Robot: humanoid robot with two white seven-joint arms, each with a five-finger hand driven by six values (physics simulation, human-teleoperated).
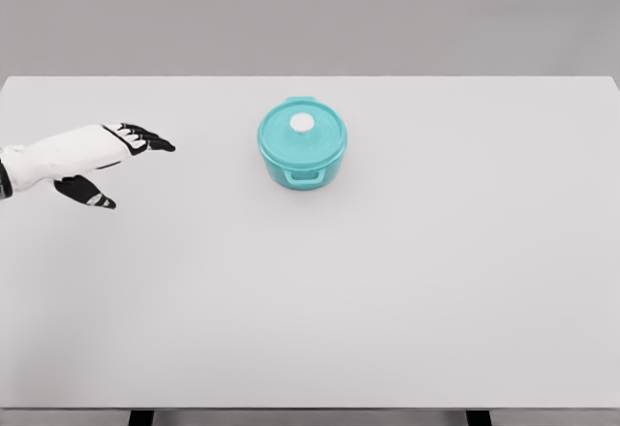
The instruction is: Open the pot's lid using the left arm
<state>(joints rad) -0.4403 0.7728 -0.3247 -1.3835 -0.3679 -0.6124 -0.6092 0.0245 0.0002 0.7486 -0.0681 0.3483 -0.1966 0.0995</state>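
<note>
A pale grey surface (387, 300) filled most of the frame, its far edge running straight across the upper part of the picture beneath a plain grey backdrop. Two dark supports showed just under its near edge at the bottom of the frame.

The teal pot (301, 144) stood a little above and just left of the frame's centre, resting on the surface. Its lid (298, 133), the same teal, sat closed and level on the rim, with a small round white knob (303, 122) at its middle. One squared handle (304, 178) stuck out from the pot's side toward the bottom of the frame; a smaller tab showed at the top edge.

The left hand (114, 160) entered from the left edge of the frame at about the pot's height, on a white forearm. Its dark fingers (147, 139) were stretched out and relaxed, pointing right toward the pot, while the thumb (85, 193) hung apart below them. It gripped nothing and stood well apart from the pot, with bare surface between them.
</note>
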